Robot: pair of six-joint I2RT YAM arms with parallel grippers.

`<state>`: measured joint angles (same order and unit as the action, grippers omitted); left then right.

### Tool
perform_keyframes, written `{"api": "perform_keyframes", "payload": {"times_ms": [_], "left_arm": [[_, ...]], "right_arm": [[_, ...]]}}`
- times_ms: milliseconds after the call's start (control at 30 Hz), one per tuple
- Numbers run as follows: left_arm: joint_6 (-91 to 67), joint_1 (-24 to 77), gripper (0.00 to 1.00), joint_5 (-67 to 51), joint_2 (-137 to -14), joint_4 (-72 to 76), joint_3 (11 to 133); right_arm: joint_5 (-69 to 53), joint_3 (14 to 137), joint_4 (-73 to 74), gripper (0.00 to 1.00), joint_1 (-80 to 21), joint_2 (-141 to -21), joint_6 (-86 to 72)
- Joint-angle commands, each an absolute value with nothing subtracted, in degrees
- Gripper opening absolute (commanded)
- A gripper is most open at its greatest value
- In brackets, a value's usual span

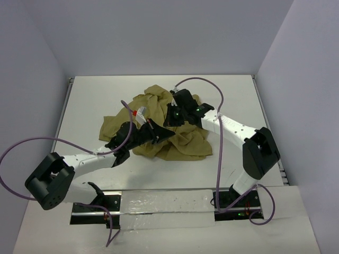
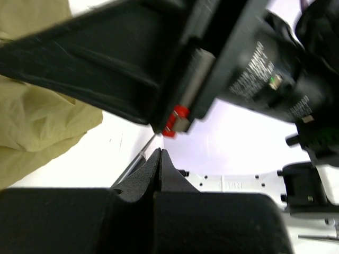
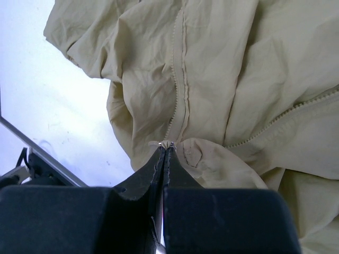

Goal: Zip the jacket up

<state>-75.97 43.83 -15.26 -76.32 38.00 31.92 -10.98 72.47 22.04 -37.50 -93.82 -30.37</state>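
The khaki jacket [image 1: 185, 145] lies crumpled in the middle of the white table. In the right wrist view its zipper seam [image 3: 180, 79] runs down the cloth straight to my right gripper [image 3: 168, 144], which is shut on a small fold of the jacket [image 3: 238, 69] where a bit of metal shows. A second line of zipper teeth [image 3: 286, 119] crosses to the right. My left gripper [image 2: 160, 153] is shut with nothing between its fingers, close under the right arm's black wrist [image 2: 254, 58]. From above, the left gripper [image 1: 165, 134] and the right gripper [image 1: 169, 120] meet over the jacket's centre.
Purple cables [image 1: 220, 153] loop from both arms over the table. A metal rail [image 1: 159, 194] runs along the near edge between the arm bases. Bare white tabletop [image 1: 95, 95] surrounds the jacket. Grey walls close in the left, right and back sides.
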Motion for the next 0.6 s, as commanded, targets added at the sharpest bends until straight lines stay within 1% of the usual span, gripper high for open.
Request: {"api": "perform_keyframes", "payload": {"times_ms": [0, 267, 433, 467, 533, 567], "left_arm": [[-73.3, 43.9, 0.00, -18.7, -73.5, 41.0, 30.8], [-71.8, 43.9, 0.00, -19.7, -70.3, 39.3, 26.1], [-72.5, 44.1, 0.01, -13.3, -65.5, 33.2, 24.5], [-72.6, 44.2, 0.03, -12.0, -64.6, 32.2, 24.5], [-72.4, 44.6, 0.24, -9.2, -63.1, 29.1, 25.2], [-72.1, 44.7, 0.34, -8.1, -62.7, 29.0, 25.8]], "right_arm": [[-12.2, 74.1, 18.9, 0.00, -36.0, -92.4, -32.1], [-12.2, 71.2, 18.5, 0.00, -35.3, -88.8, -32.3], [-12.6, 67.4, 17.1, 0.00, -35.3, -86.0, -33.9], [-12.9, 66.4, 16.5, 0.00, -35.2, -84.9, -34.5], [-13.4, 64.8, 15.2, 0.00, -35.2, -83.6, -35.7], [-13.6, 64.4, 14.9, 0.00, -35.2, -83.6, -35.9]]}}
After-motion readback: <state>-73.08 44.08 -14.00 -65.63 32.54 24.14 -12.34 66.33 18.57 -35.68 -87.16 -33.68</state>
